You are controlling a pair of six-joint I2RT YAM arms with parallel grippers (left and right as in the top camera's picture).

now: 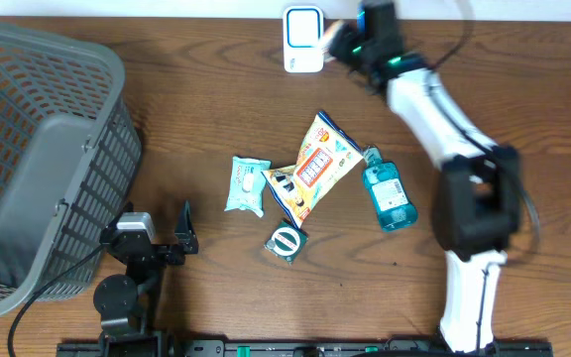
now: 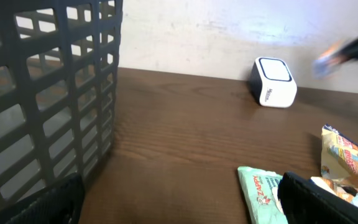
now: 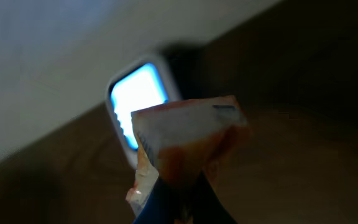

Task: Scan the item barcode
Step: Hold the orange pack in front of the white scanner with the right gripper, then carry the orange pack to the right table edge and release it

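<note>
A white barcode scanner (image 1: 303,40) stands at the table's far edge, and its face glows blue in the right wrist view (image 3: 138,99). My right gripper (image 1: 353,47) is shut on a small orange-and-white packet (image 3: 188,140), which it holds up just right of the scanner and close in front of its face. That gripper (image 3: 185,199) shows as dark blue fingers under the packet. My left gripper (image 1: 184,236) stands open and empty near the front left, beside the basket. Its dark fingertips (image 2: 328,202) frame bare table.
A large grey mesh basket (image 1: 38,159) fills the left side. In the middle lie a mint wipes pack (image 1: 247,184), a yellow snack bag (image 1: 320,164), a blue bottle (image 1: 389,194) and a small round green tin (image 1: 285,242).
</note>
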